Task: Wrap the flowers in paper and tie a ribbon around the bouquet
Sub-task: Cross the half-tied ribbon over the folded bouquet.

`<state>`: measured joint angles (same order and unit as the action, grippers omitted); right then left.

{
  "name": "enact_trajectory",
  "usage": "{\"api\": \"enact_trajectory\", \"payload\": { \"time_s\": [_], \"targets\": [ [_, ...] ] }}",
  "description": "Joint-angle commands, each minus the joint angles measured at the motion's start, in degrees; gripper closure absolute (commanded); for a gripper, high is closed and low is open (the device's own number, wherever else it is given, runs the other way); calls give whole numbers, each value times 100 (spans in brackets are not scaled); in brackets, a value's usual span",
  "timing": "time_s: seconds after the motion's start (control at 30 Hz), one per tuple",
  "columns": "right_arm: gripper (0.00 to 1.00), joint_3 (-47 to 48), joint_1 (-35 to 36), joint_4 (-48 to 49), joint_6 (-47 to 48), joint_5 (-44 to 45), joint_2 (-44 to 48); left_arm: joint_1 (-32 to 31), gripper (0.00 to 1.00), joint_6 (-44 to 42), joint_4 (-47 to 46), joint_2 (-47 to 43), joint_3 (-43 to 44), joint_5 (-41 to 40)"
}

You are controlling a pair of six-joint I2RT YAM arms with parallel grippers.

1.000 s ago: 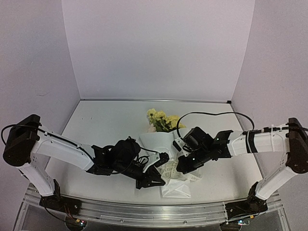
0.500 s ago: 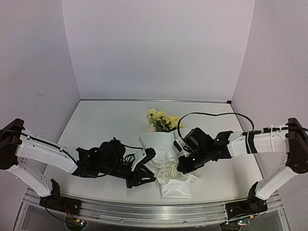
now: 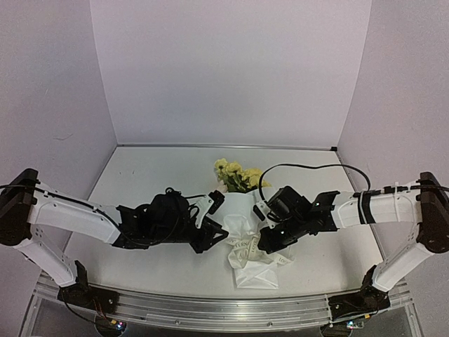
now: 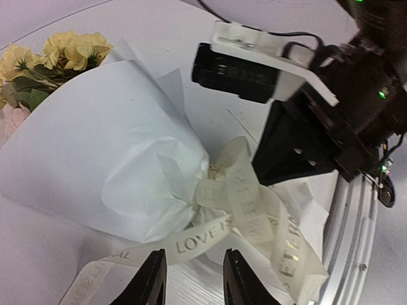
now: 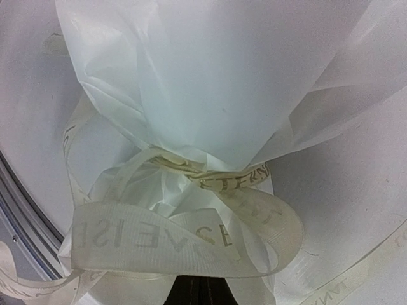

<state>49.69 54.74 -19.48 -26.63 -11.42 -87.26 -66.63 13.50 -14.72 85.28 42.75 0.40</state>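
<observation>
White paper [image 3: 237, 210] is already coned round the stems, so we call the wrapping done and the tying step in hand. Top view: the bouquet [image 3: 242, 232] lies on the table [image 3: 154, 182] between the two arms, with the flowers [image 3: 237, 175] pointing to the far side and the crumpled tail of the cone toward the near edge. The ribbon [image 3: 247, 247] sits bunched at the cone's neck. The left gripper [image 3: 219, 219] is just beside the cone on its left; the right gripper [image 3: 264, 244] is down on the ribbon at the neck.

Left wrist view: its fingers [image 4: 152, 279] stand moderately apart with nothing between them, and a lettered ribbon tail runs across just beyond the tips.

Right wrist view: the ribbon circles the pinched neck, and one broad loop rises to the dark fingertips at the bottom edge, which are closed and seem to pinch that loop.

Our read is that the band is on but the knot is loose. Next, the left gripper likely needs to close on the free tail and pull away from the right so the knot cinches without crushing the paper.
</observation>
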Motion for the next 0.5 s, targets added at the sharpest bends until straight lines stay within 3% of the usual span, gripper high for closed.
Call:
{"api": "enact_trajectory", "payload": {
  "time_s": [0.0,0.47],
  "targets": [
    [100,-22,22,104,-1,81,52,59,70,10,572,614,741,-130],
    [100,-86,21,123,81,136,126,-842,73,-1111,1378,1259,1879,662]
  ]
}}
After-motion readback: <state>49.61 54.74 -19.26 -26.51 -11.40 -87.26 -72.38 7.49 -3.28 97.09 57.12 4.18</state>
